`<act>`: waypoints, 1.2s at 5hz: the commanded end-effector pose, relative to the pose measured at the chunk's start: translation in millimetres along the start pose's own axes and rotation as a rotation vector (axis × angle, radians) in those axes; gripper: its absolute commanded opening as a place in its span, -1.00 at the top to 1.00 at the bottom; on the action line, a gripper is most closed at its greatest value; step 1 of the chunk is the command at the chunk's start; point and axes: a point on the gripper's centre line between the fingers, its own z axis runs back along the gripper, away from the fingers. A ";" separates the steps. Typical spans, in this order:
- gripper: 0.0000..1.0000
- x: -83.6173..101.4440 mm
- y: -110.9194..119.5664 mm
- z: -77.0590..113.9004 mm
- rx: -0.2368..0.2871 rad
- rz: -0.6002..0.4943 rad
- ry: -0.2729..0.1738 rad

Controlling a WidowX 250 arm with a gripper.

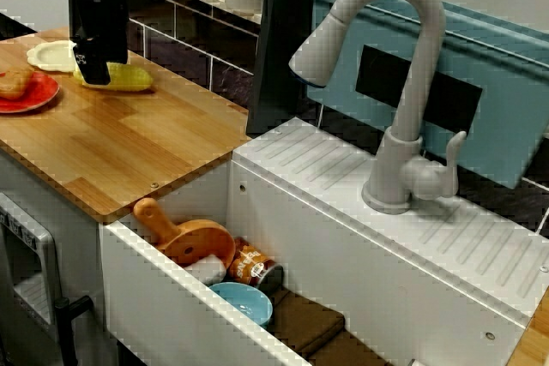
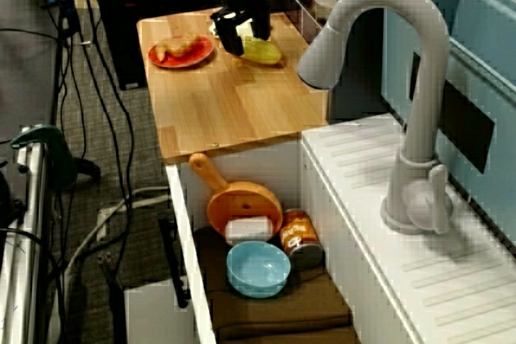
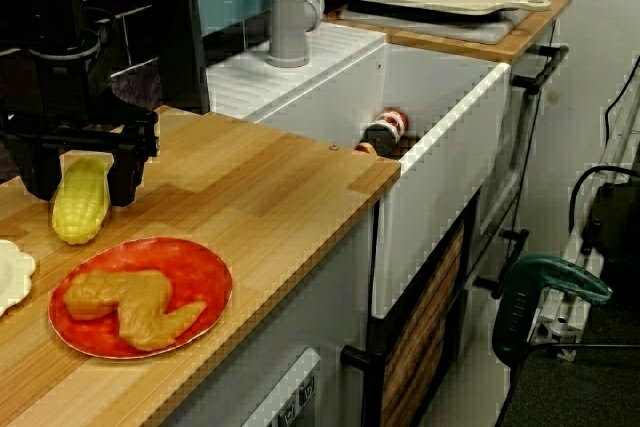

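Nearest to us, in the view from the plate end, sits a red plate with a brown piece of fried chicken on it (a toy one, by the look of it). Just behind the plate lies a yellow corn, flat on the wooden tabletop, with one end pointing at the plate. The black gripper has its fingers down low, one on each side of the corn, and they stand wide apart. They are very close to the corn, but I cannot tell if they press on it. So the gripper is down at the corn, and the corn is not lifted: it rests on the wood, near the red plate but not on it. A pale plate peeks in at the left edge, beside the corn. In the view over the sink, the white sink holds an orange pan, a blue bowl, a can and a brown cloth, all well apart from the corn. The big grey tap stands behind them.
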 end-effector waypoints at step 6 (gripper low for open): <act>1.00 -4.5 5.9 16.8 0.063 0.011 0.025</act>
